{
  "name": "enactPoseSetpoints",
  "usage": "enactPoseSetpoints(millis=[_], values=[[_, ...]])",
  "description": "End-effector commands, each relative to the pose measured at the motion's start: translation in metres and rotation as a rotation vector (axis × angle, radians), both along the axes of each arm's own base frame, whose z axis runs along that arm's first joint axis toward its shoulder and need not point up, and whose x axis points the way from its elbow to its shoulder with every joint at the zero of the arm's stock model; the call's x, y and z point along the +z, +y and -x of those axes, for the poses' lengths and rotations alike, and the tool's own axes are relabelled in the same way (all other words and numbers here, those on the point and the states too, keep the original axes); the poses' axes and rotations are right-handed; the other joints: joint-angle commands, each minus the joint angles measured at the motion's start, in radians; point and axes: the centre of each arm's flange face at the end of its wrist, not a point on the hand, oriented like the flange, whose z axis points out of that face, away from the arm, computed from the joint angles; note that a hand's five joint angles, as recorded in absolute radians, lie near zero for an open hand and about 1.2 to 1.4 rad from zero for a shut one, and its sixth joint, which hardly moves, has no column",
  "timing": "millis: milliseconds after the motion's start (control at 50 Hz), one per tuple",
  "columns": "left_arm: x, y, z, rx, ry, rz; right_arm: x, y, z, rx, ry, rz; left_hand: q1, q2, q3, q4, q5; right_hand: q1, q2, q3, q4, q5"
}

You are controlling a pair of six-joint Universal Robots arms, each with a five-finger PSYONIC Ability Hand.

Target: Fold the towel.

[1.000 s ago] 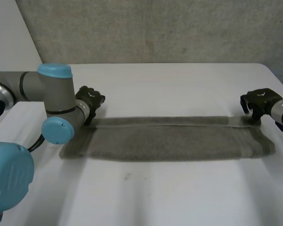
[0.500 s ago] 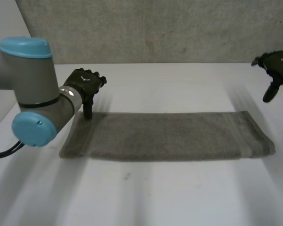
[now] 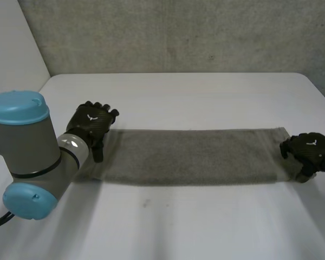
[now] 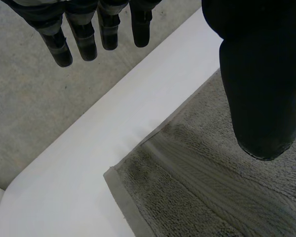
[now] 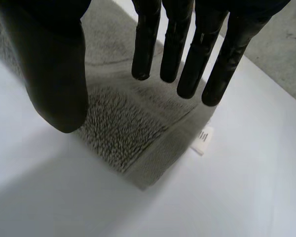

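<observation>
Grey concrete wall (image 3: 179,32) behind a white bench (image 3: 206,216) in the head view. Across the bench's middle, a grey towel (image 3: 195,157), laid flat as one long strip, running from near the left edge towards the right edge, parallel to the far edge. At its left end, the left hand (image 3: 92,125), over the short edge. At its right end, the right hand (image 3: 309,153), low over the cloth there.

Left wrist view: left hand (image 4: 259,74) open, fingers (image 4: 64,44) straight and held well away from the thumb, nothing in its hold. Under it, a hemmed corner of the towel (image 4: 197,187) with a ribbed band, lying flat on the bench (image 4: 79,168).

Right wrist view: right hand (image 5: 54,74) likewise open, fingers (image 5: 172,49) straight and pointing down at the towel (image 5: 118,123), thumb apart, nothing pinched. Fingertips over the towel's end corner; touching it or not, cannot tell. Just beside that corner, the towel's small white label (image 5: 202,137) sticking out from its edge.
</observation>
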Motion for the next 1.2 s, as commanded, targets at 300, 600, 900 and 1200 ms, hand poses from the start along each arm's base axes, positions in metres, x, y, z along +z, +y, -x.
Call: enactPoseSetpoints(millis=[300, 600, 900, 1200], values=[[-0.001, 0.002, -0.002, 0.005, 0.007, -0.010, -0.008, -0.036, 0.068, -0.158, 0.130, 0.066, 0.003, 0.010, 0.010, 0.009, -0.031, 0.792, 0.793, 0.792, 0.795, 0.787], [-0.002, 0.003, -0.003, 0.007, 0.010, -0.014, 0.038, -0.054, 0.090, -0.195, 0.171, 0.133, 0.003, 0.010, 0.010, 0.009, -0.031, 0.792, 0.793, 0.792, 0.795, 0.787], [0.014, 0.003, -0.005, 0.032, 0.099, -0.005, 0.084, 0.041, -0.181, 0.408, -0.147, 0.314, 0.003, 0.010, 0.010, 0.009, -0.031, 0.792, 0.793, 0.792, 0.795, 0.787], [0.009, 0.006, -0.005, 0.031, 0.093, -0.019, -0.003, 0.160, -0.278, 0.740, -0.067, 0.132, 0.003, 0.010, 0.010, 0.009, -0.031, 0.792, 0.793, 0.792, 0.795, 0.787]])
